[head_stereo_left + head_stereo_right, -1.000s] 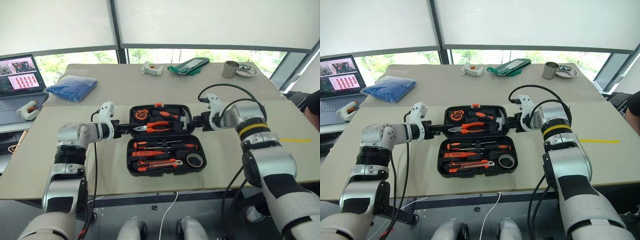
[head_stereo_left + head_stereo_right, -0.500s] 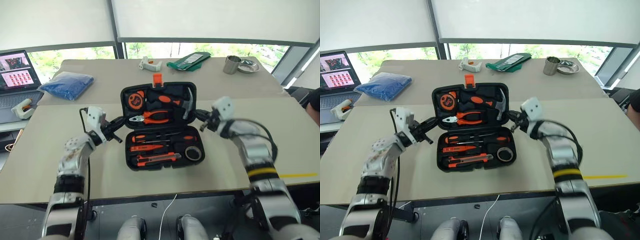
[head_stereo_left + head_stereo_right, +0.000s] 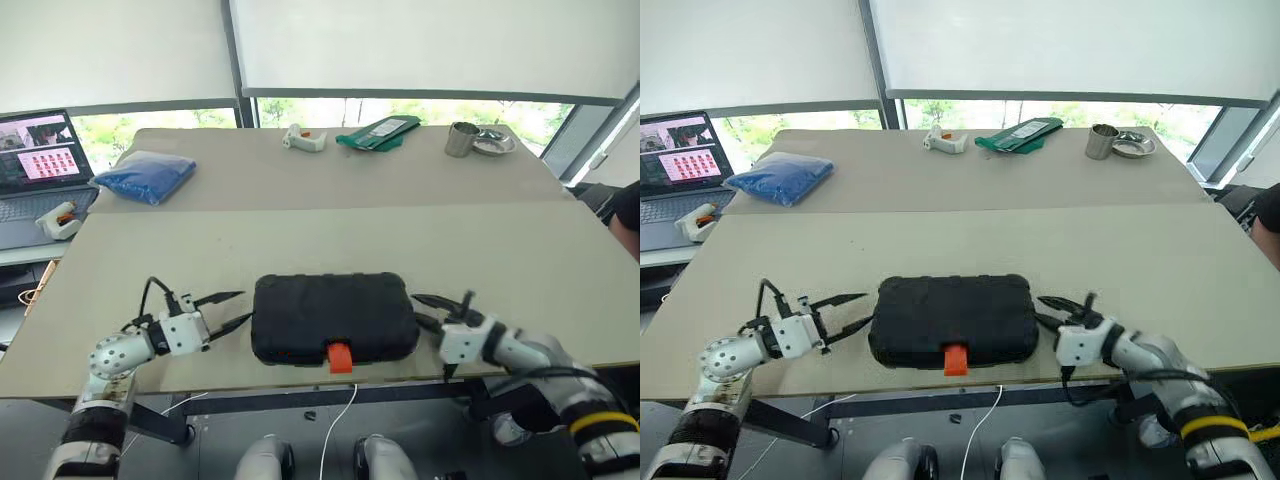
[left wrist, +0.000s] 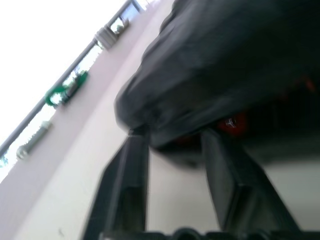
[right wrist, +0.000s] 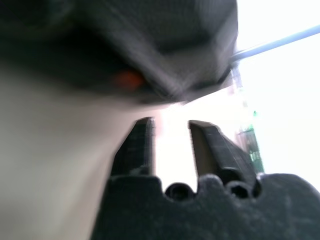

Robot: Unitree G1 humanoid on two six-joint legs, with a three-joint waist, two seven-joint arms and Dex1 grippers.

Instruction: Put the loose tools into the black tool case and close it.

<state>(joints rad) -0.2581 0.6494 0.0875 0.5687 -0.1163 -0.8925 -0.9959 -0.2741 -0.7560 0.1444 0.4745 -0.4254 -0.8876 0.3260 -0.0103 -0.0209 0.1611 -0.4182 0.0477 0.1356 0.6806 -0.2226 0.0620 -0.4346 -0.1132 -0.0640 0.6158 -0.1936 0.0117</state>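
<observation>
Since a second ago the black tool case (image 3: 334, 318) has gone from lying open, its tools showing in their slots, to shut, and both arms have drawn back from the far half of the case to its two ends. It lies flat near the front edge of the beige surface (image 3: 300, 240), lid down, with its orange latch (image 3: 341, 356) hanging at the front edge.

At the case's left end, the left pincer (image 3: 230, 310) has its two black fingers apart, tips just beside the case and holding nothing. On the opposite side the right pincer (image 3: 428, 310) points at the right end, fingers likewise apart and empty.

Farther back on the surface lie a blue bag (image 3: 145, 175), a green pouch (image 3: 378, 131) and a metal cup (image 3: 461, 139). A laptop (image 3: 38, 165) stands open at the far left.
</observation>
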